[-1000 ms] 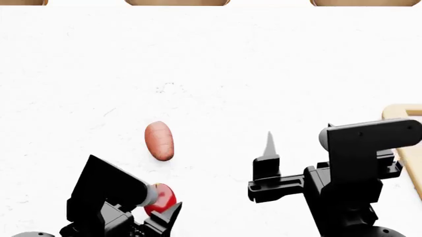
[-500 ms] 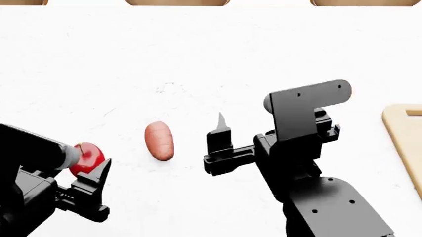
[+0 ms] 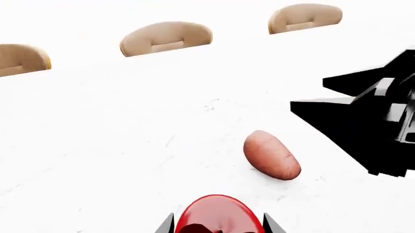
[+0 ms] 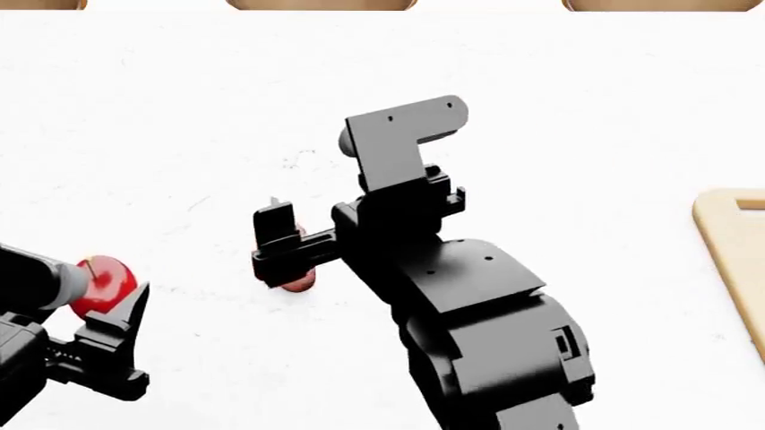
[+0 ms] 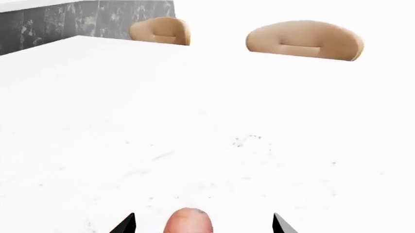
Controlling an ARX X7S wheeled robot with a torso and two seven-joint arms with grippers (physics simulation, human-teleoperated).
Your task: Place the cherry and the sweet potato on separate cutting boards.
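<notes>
At the lower left of the head view the left gripper [image 4: 106, 309] is clamped on the cherry [image 4: 102, 285], holding it clear of the white table [image 4: 538, 107]. Near the middle of that view the right gripper [image 4: 282, 255] hangs over the sweet potato [image 4: 296, 279], which lies on the table mostly hidden under it; in the right wrist view the potato's tip [image 5: 188, 222] sits between two fingertips [image 5: 125, 224] spread wide, not touching it. Only one cutting board [image 4: 729, 260] shows, at the right edge of the head view, with nothing on it. The step in hand looks like the reach for the potato: the right arm probably needs to come down and close, then carry it to a board, while the cherry needs another.
</notes>
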